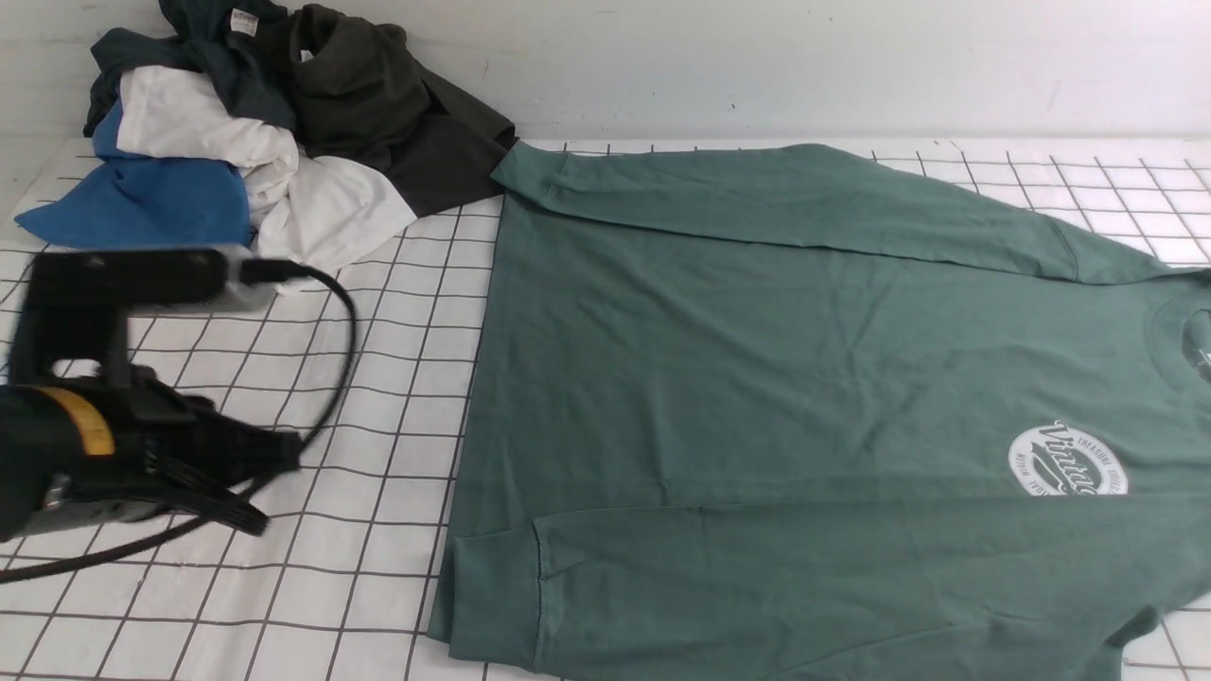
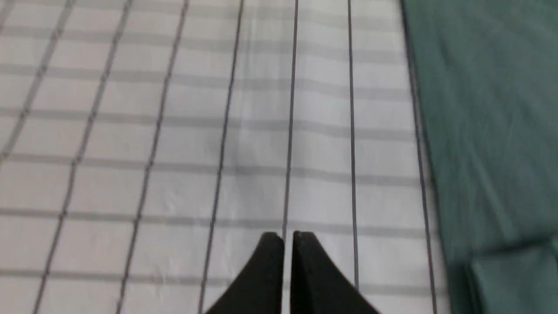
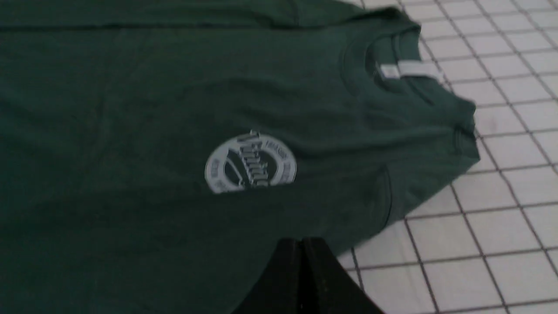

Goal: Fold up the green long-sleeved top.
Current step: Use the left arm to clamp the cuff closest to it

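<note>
Nearest on the left, the left hand (image 2: 287,237) hangs over bare checked surface (image 1: 359,567), its two fingers pressed together with nothing between them. Open grid lies all around it, and the hem of the green long-sleeved top (image 1: 757,378) runs just to its right, apart from it. The right hand (image 3: 301,242) shows only in its wrist view, fingers likewise together and empty, over the top's near edge by the shoulder; it does not touch the cloth.

The top lies flat, face up, filling the middle and right of the surface. Its long axis runs left to right: hem to the left, collar (image 1: 1183,331) to the right, cut by the frame. The near sleeve (image 1: 757,577) is folded in along the near edge, cuff towards the hem. The white oval logo (image 1: 1067,461) sits near the collar. The far sleeve (image 1: 757,194) is folded in along the far edge.

Beyond, at the far left corner, a pile of clothes (image 1: 265,123) touches the top's far hem corner. The wall (image 1: 851,66) bounds the far side.
</note>
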Tool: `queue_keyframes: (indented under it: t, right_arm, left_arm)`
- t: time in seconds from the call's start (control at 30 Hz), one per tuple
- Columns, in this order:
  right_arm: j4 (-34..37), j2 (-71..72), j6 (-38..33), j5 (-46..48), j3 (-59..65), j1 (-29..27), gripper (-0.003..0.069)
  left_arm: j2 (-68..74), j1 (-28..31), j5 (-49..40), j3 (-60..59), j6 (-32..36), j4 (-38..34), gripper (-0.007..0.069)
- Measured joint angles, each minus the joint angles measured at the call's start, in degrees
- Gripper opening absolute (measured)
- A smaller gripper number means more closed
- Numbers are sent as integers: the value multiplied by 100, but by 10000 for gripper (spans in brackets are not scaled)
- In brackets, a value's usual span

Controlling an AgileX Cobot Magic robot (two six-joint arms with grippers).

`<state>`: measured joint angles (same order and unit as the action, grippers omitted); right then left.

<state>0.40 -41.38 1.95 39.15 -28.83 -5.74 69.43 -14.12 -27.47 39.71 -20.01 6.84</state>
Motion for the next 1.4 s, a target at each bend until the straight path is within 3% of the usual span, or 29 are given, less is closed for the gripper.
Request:
queue_keyframes:
  t: [0.03, 0.07, 0.1, 0.13, 0.2, 0.23, 0.33, 0.47, 0.63, 1.03, 1.2, 1.33, 1.4]
  right_arm:
    - [723, -319, -787, 388, 0, 68, -6]
    - [810, -354, -787, 388, 0, 81, -6]
    - [1413, -601, -1406, 443, 0, 183, -6]
    - [1973, -832, -2144, 362, 0, 298, -6]
    - [2337, -983, -2508, 273, 0, 377, -6]
    - [2811, -1149, -3108, 69, 0, 464, -6]
    - [3787, -1526, -4229, -362, -17, 602, -6]
    - [4699, -1788, -5078, -514, -17, 609, -6]
    - [5096, -1839, -5512, -541, -17, 722, -6]
    - [5144, -1839, -5633, -554, -22, 835, -6]
    - [5157, -1839, -5633, -554, -22, 838, -6]
    - [5157, -1839, -5633, -554, -22, 838, -6]
    - [5157, -1839, -5633, -554, -22, 838, -6]
  left_arm:
    - [401, -327, -744, 317, 369, -282, 13]
    - [446, -365, -821, 354, 422, -318, 13]
    - [753, -606, -1205, 583, 834, -621, 13]
    - [1049, -789, -1365, 762, 1274, -995, 16]
    - [1255, -873, -1397, 872, 1580, -1291, 22]
    - [1534, -938, -1397, 1013, 2001, -1710, 40]
    - [2098, -952, -1384, 1315, 2549, -2471, 125]
    - [2611, -952, -1212, 1576, 2683, -2892, 271]
    - [3038, -952, -1009, 1720, 2547, -2920, 396]
    - [3222, -957, -798, 1738, 2356, -2763, 414]
    - [3394, -957, -780, 1764, 2300, -2693, 357]
    - [3386, -957, -780, 1810, 2295, -2633, 255]
    - [3295, -962, -826, 1894, 2353, -2627, 153]
